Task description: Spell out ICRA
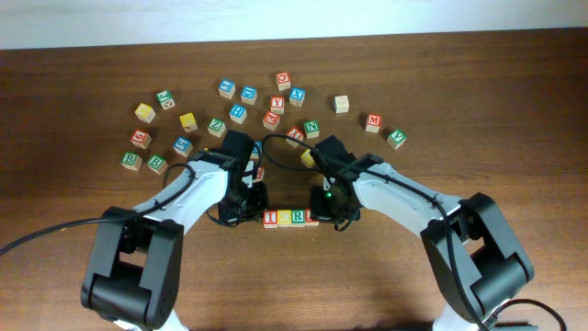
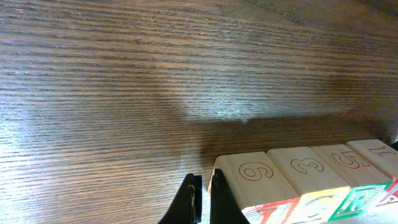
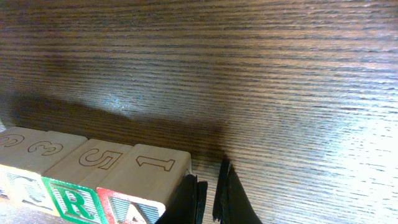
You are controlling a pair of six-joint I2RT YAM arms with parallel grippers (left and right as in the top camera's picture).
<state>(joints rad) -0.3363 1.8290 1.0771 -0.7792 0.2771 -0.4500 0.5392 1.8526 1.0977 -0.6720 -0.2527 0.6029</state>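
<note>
Closed and empty, left gripper [image 1: 254, 200] and right gripper [image 1: 329, 208] flank the ICRA row [image 1: 289, 218] at frame centre. Sideways contact could skew it.

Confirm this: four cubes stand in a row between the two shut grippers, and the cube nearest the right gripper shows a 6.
Wrong digit: in the right wrist view the cube nearest the right gripper bears a 1. The rest stands.

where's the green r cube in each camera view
overhead: green R cube, centre of picture, third from left in the line
left wrist: bottom right, face marked 5 showing
right wrist: bottom left, face marked 5 showing
shared landmark: the A cube beside it, marked 1 in both wrist views
</note>
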